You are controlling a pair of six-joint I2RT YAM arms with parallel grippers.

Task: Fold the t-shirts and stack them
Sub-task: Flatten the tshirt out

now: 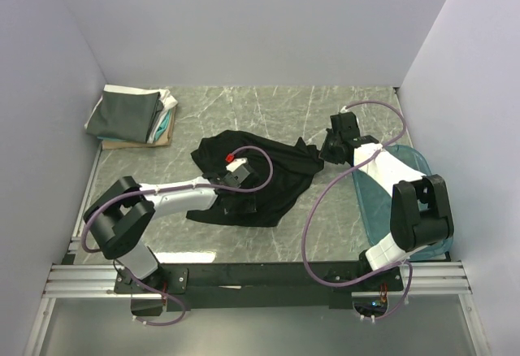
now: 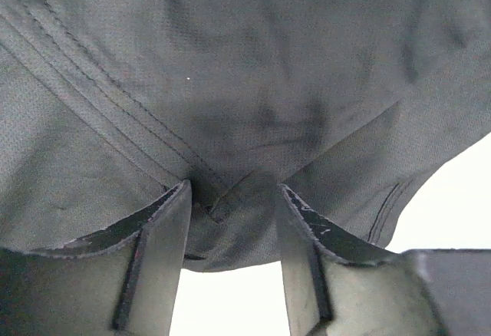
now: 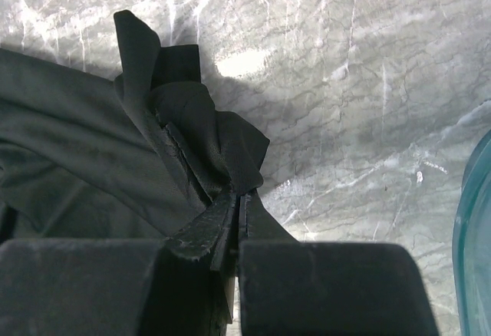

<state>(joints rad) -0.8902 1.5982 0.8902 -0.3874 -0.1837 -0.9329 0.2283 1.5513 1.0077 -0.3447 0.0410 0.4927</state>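
A plain black t-shirt (image 1: 272, 179) lies crumpled in the middle of the table. My left gripper (image 1: 237, 179) is at its left part, its tips lost against the dark cloth in the top view. In the left wrist view the left gripper (image 2: 234, 192) has its jaws apart, with the black shirt (image 2: 245, 83) spread beneath the tips. My right gripper (image 1: 333, 149) is shut on the shirt's right edge. The right wrist view shows that gripper (image 3: 239, 198) pinching a bunched corner of the black shirt (image 3: 84, 136).
A stack of folded shirts (image 1: 130, 114), dark grey on top with white, teal and tan edges showing, sits at the back left corner. A translucent teal tub (image 1: 375, 203) stands on the right, partly behind the right arm, and shows in the right wrist view (image 3: 474, 236). Walls close three sides.
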